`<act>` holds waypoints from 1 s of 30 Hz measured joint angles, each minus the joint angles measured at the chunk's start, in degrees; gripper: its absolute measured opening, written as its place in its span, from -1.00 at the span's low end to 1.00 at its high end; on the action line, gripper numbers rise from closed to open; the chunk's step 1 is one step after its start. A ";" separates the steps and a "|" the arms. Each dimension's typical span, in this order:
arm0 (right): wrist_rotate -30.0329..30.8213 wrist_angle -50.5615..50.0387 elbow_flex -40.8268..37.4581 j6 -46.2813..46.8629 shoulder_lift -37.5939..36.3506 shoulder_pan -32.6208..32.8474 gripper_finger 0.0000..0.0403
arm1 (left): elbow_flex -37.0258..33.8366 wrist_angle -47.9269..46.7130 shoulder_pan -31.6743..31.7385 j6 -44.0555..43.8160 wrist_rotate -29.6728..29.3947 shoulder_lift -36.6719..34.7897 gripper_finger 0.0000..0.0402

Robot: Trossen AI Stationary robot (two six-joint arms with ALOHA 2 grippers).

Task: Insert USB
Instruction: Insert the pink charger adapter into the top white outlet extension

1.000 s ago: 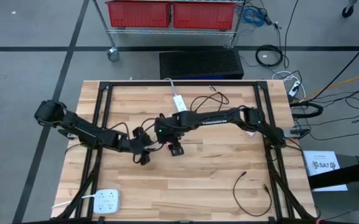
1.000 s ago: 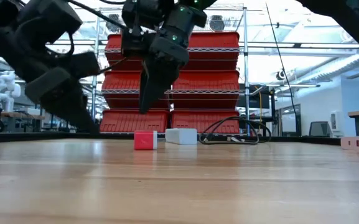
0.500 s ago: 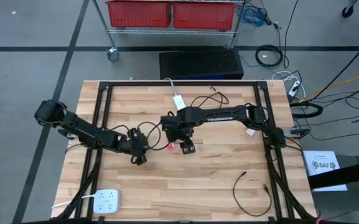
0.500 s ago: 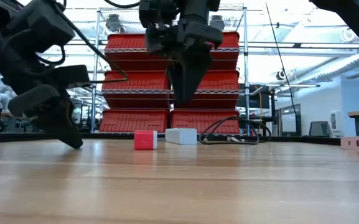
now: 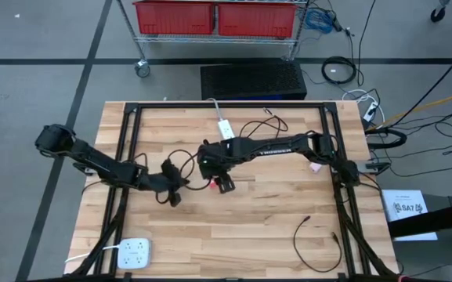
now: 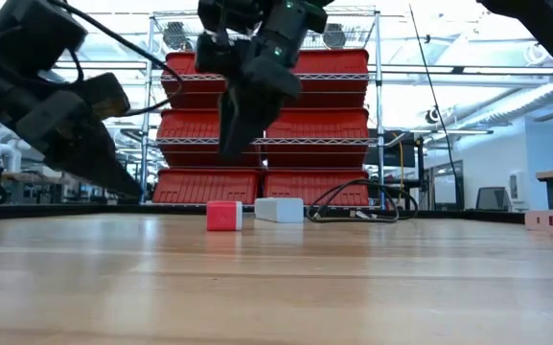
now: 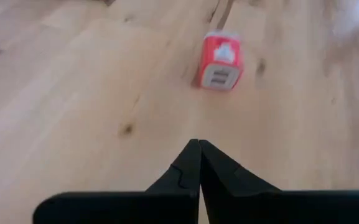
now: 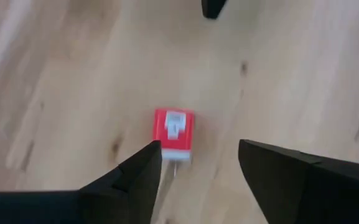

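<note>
Wooden table (image 5: 273,227) — red charger (image 8: 173,132) under spread right gripper (image 8: 198,158) — left gripper (image 7: 198,163) pressed together.

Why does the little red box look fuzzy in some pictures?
Both wrist views smear the red box and the wood grain. The low view shows it sharp, but bright windows behind turn both arms into dark silhouettes. The high view is evenly lit, yet the box shows tiny there.

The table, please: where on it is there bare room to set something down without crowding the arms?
The wooden table is barest along its near middle, between the white power strip and the loose black cable. The far left corner is also bare. The centre is crowded: both arms meet around the red charger block, with tangled cables and the white adapter behind.
</note>
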 joint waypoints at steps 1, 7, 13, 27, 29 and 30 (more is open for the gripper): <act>-0.18 0.33 0.09 0.57 -0.02 0.18 -0.05 | -0.71 0.55 0.00 0.22 0.01 -0.76 -0.95; -3.57 0.76 0.10 7.36 -0.02 0.36 -0.05 | -1.85 0.66 0.11 1.08 0.05 -3.99 -0.98; -3.36 1.25 0.10 8.14 -0.01 0.35 0.19 | -2.60 0.48 0.13 1.38 0.01 -4.37 -0.97; -3.11 1.96 0.12 7.69 2.47 0.41 0.25 | -3.77 1.69 0.15 0.83 -0.10 -4.37 -0.97; -3.09 2.09 0.10 7.58 3.36 0.54 0.25 | -3.77 1.65 0.14 0.83 -0.12 -4.37 -0.97; -3.10 2.53 0.10 7.54 3.61 0.58 0.25 | -3.77 1.61 0.13 0.81 -0.16 -4.37 -0.97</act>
